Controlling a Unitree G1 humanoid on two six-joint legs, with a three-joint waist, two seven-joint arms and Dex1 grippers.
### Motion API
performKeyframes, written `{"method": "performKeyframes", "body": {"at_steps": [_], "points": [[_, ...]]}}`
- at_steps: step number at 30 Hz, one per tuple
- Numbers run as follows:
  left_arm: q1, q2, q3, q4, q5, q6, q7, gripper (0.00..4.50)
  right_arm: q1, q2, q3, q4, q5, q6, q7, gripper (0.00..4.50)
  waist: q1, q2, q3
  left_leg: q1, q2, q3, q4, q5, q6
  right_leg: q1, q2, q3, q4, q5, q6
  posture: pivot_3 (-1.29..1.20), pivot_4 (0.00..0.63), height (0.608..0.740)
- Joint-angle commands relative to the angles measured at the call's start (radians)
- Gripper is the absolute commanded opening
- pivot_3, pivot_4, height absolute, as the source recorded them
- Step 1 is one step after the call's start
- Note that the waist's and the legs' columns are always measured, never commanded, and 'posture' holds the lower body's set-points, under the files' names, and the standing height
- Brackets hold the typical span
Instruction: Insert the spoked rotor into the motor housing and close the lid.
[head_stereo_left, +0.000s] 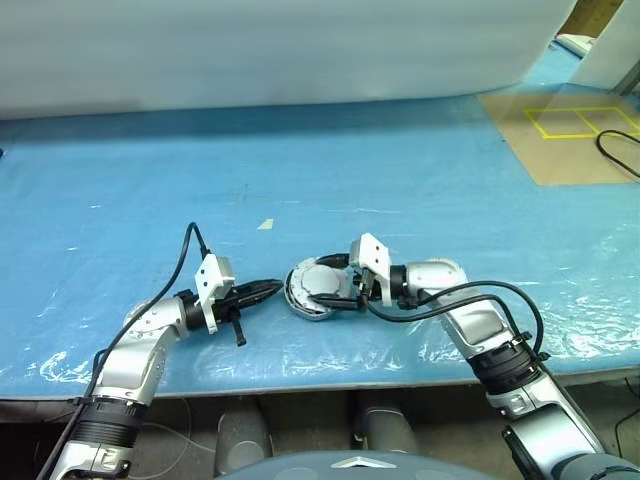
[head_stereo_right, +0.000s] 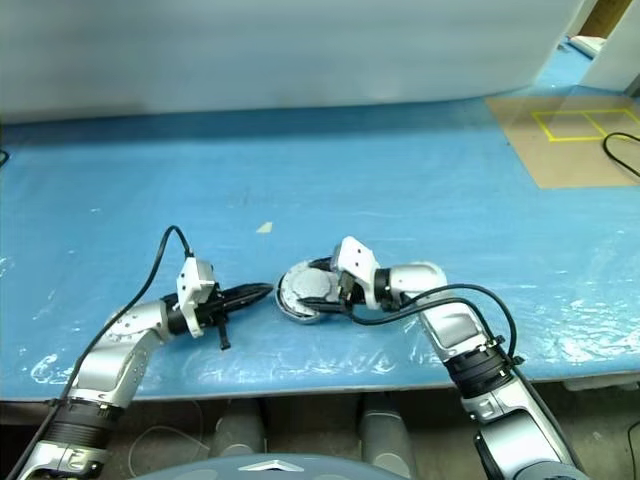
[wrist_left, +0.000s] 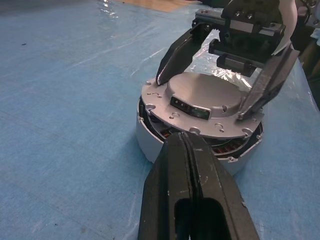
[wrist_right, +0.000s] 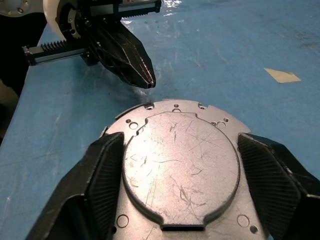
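Note:
The motor housing (wrist_left: 150, 145) is a round silver cup on the blue table, just in front of me. The lid (wrist_left: 200, 95), a silver round plate with a raised centre and small holes, sits slightly tilted on it, and copper windings show in the gap. My right gripper (wrist_right: 180, 137) comes in from the right, its fingers (wrist_left: 175, 55) against both sides of the lid's raised centre. My left gripper (wrist_left: 182, 137) is shut with nothing in it; its tip points at the housing's left side, close to the lid's rim. The spoked rotor is hidden.
A brown board (head_stereo_left: 560, 135) marked with yellow tape squares lies at the back right, with a black cable (head_stereo_left: 615, 150) across it. A small tape scrap (head_stereo_left: 265, 224) lies behind the housing. The table's front edge (head_stereo_left: 300, 385) runs just below both arms.

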Motion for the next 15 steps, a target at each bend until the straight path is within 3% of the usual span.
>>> {"method": "performKeyframes", "body": {"at_steps": [1,15], "points": [[-0.002,0.009,0.026,-0.013,-0.018,-0.018,0.005,0.0,-0.005,0.022,0.002,-0.012,-0.006,-0.004,-0.024,2.97,-0.001,0.0,0.0,0.0,0.0,0.0,0.0,0.0,0.0,0.0,0.0,0.0,0.0,0.0,0.0,0.0,0.15,0.74],[0.024,0.011,0.063,-0.007,-0.027,-0.023,0.03,0.0,-0.01,0.042,0.021,-0.017,-0.058,0.08,-0.096,2.97,-0.003,0.0,0.0,0.001,0.0,0.0,0.001,0.0,0.0,0.001,0.0,0.001,0.001,0.0,0.0,0.0,0.15,0.74]]}}
